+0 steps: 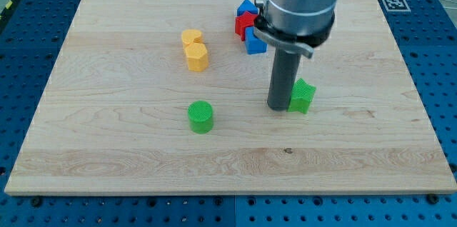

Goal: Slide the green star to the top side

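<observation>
The arm carries no pincer; it ends in a dark rod, so there is no spread or pinching state to report. My tip (278,107) rests on the wooden board (107,141), right of centre in the view.

Block count: two green, two yellow, and a cluster of red and blue.

1. The green star (303,96) sits just beside my tip, on its right in the view. It appears to touch the rod, though contact cannot be confirmed. It lies in the board's middle band, well apart from the top edge.

2. The green cylinder (201,116) stands well apart from my tip, to its left in the view and slightly toward the bottom.

3. The yellow heart (191,38) and the yellow hexagonal block (196,56) lie to the left of my tip and toward the view's top. The two touch or nearly touch, the heart being the upper one.

4. Toward the view's top from my tip lies the cluster, partly hidden behind the arm's grey body (300,2). One red block (244,24) shows, with a blue block (247,6) above it and a blue block (255,43) below it. Their shapes, and whether more pieces lie hidden, cannot be told.
</observation>
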{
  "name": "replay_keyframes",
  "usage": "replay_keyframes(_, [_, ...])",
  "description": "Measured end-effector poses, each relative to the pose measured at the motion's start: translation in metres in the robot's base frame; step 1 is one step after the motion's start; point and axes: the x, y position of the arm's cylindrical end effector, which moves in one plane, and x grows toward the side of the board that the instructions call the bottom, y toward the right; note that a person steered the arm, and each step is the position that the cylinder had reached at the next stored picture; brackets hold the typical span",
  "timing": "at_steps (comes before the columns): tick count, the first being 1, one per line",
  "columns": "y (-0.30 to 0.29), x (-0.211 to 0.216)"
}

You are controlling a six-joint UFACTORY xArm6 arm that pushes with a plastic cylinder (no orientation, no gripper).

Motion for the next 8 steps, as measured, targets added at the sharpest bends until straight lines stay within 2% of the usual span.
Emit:
replay_keyframes(1, [0.011, 0.023])
replay_keyframes(2, [0.049, 0.023])
replay_keyframes(3, [0.036, -0.001])
replay_keyframes(5, [0.022, -0.013])
replay_keyframes(6, [0.013, -0.041])
replay_keyframes(8, [0.021, -0.062])
